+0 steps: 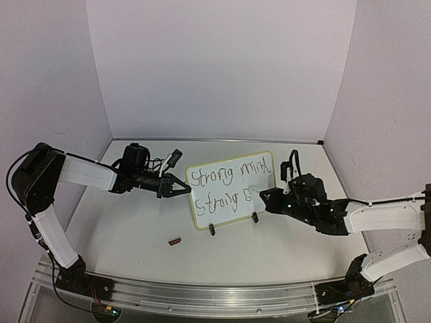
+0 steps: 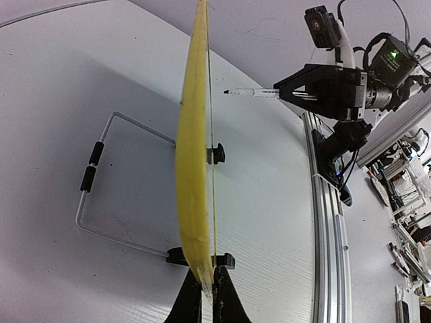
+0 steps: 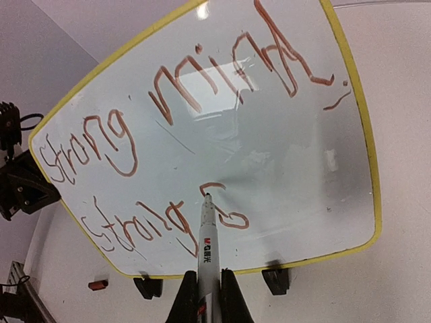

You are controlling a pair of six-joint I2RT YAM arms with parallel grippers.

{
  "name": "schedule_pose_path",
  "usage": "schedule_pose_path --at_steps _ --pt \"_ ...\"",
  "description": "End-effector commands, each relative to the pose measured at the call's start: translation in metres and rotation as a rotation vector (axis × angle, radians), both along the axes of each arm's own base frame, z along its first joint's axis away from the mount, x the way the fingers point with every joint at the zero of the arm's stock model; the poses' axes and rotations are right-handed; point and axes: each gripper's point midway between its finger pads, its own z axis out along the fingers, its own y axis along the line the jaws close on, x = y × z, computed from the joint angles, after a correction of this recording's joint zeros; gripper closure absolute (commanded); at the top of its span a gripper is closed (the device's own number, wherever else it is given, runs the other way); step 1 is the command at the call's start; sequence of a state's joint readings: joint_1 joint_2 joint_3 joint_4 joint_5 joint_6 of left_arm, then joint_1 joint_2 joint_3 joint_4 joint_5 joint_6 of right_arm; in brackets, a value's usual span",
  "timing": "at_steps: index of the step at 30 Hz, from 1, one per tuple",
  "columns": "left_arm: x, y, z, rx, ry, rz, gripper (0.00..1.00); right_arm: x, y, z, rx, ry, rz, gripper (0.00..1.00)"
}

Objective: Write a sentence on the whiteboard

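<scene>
The whiteboard [image 1: 232,202], white with a thin yellow frame, stands tilted on its stand mid-table. The sentence [image 1: 229,176] reads "Strong mind" above "Strong S" in reddish-brown strokes [image 3: 188,94]. My left gripper [image 1: 185,189] is shut on the board's left edge; the left wrist view shows the board [image 2: 194,168] edge-on, pinched between the fingers [image 2: 207,293]. My right gripper [image 1: 264,196] is shut on a white marker [image 3: 207,235]. The marker's tip rests on the board at the top of the "S". The right gripper [image 3: 207,296] sits in front of the board's right side.
A small red marker cap [image 1: 176,240] lies on the table in front of the board. Behind the board is the wire stand [image 2: 101,188], with black clips [image 1: 212,229] under the lower edge. An aluminium rail [image 1: 215,289] runs along the near table edge. Walls close in on three sides.
</scene>
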State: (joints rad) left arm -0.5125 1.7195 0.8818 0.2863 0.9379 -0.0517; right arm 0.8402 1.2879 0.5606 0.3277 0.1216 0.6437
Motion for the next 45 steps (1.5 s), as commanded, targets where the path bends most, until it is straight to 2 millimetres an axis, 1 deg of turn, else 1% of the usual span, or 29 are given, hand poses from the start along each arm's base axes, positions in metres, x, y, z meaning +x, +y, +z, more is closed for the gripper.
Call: schedule_pose_path --at_steps 1,7,14,21,25,28,31,36,40,45 --pt "-0.005 0.001 -0.009 0.038 -0.012 -0.001 1.0 0.006 -0.013 0.007 -0.016 -0.033 -0.064 1.0" --pt "-0.005 0.001 -0.009 0.037 -0.012 -0.002 1.0 0.008 -0.014 -0.004 -0.043 -0.017 -0.074 1.0" --pt "-0.005 0.001 -0.008 0.037 -0.013 -0.002 1.0 0.014 -0.013 -0.005 -0.058 -0.02 -0.078 1.0" --pt "-0.005 0.001 -0.008 0.036 -0.014 -0.002 1.0 0.018 -0.006 -0.006 -0.072 -0.017 -0.057 1.0" --pt "-0.006 0.001 -0.008 0.036 -0.014 -0.003 1.0 0.016 -0.002 -0.012 -0.074 0.002 -0.032 1.0" --pt "-0.006 0.001 -0.009 0.037 -0.013 -0.002 1.0 0.012 -0.002 -0.02 -0.068 0.027 -0.025 1.0" --pt "-0.006 0.001 -0.009 0.037 -0.012 -0.003 1.0 0.005 -0.008 -0.029 -0.065 0.055 -0.03 1.0" --pt "-0.005 0.001 -0.009 0.037 -0.012 -0.003 1.0 -0.002 -0.019 -0.037 -0.068 0.074 -0.058 1.0" --pt "-0.006 0.001 -0.009 0.037 -0.012 -0.003 1.0 0.001 -0.023 -0.033 -0.081 0.062 -0.072 1.0" --pt "-0.006 0.001 -0.009 0.037 -0.011 -0.004 1.0 0.01 -0.018 -0.023 -0.099 0.03 -0.075 1.0"
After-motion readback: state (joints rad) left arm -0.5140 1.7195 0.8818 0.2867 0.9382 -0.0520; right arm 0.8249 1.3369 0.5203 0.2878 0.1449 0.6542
